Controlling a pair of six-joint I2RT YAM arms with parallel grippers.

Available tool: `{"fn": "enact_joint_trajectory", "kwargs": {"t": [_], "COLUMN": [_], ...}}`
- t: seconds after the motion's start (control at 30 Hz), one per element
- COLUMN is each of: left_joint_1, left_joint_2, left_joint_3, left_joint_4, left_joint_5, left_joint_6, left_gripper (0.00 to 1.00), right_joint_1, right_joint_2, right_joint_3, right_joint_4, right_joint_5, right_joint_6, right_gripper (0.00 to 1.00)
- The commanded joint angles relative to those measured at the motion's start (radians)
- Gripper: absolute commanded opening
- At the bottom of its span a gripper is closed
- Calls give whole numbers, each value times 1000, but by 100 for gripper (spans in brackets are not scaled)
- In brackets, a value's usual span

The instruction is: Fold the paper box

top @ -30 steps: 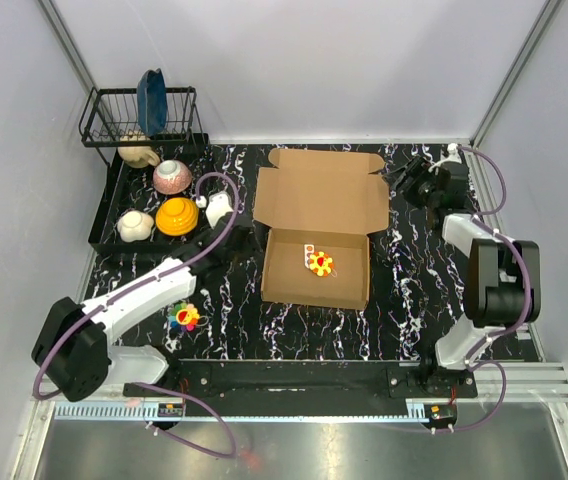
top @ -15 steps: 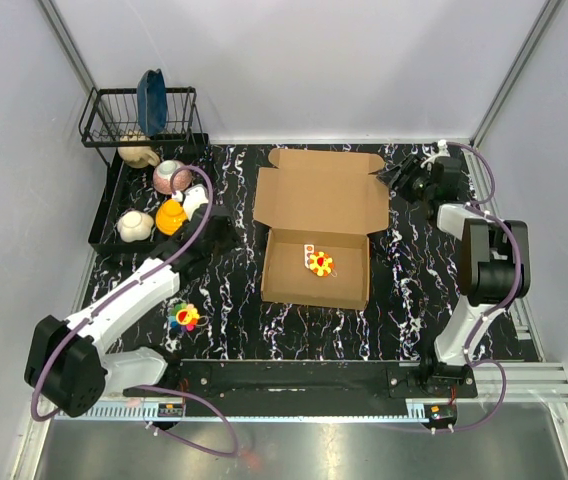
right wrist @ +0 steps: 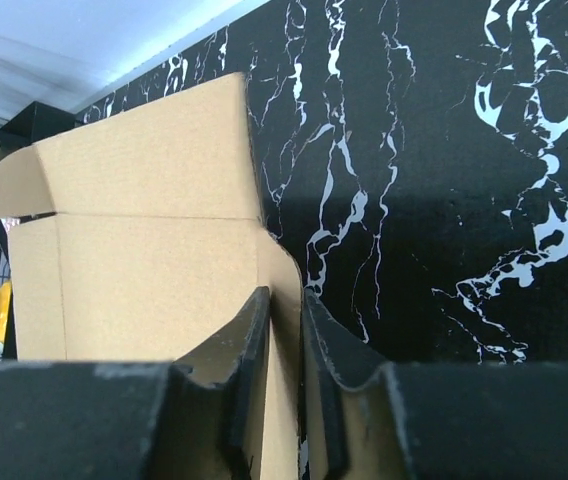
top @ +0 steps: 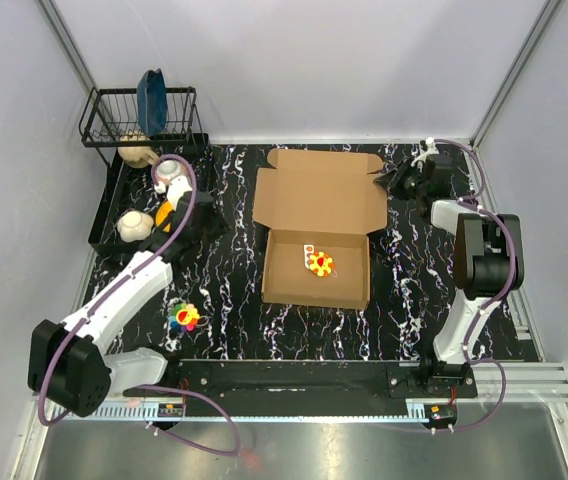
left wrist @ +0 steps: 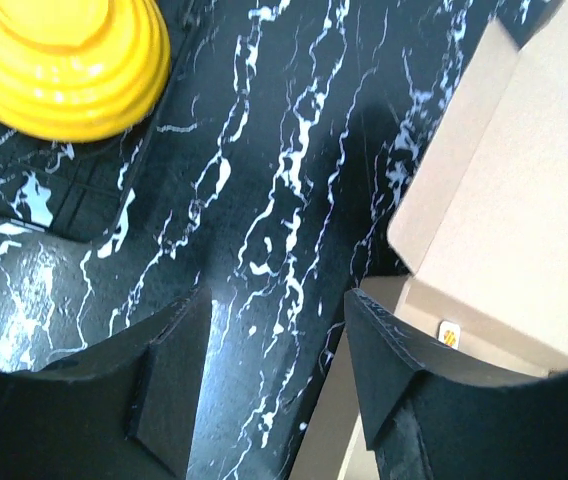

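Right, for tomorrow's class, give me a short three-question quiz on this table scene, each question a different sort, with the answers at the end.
1. True or false: a colourful toy lies inside the open box.
2. Which gripper has its fingers either side of a box flap? A) left B) right C) neither
3. Fill in: the yellow bowl sits on a black ____.
Key: 1 true. 2 B, the right gripper. 3 tray.
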Motion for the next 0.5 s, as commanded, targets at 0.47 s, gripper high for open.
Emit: {"fn": "enact_joint_trajectory", "kwargs": {"t": [0.47], "left_joint_1": [176], "left_joint_2": [193], "left_joint_3": [118], "left_joint_4": [296], "left_joint_5": [295], "left_joint_6": [148], "left_gripper": [79], "right_joint_1": [205], "right_joint_2": [-431], "right_joint_3": [-196], "right_joint_4": [-38], "right_joint_5": [250], "right_joint_6": [-269], "right_gripper": [3]}}
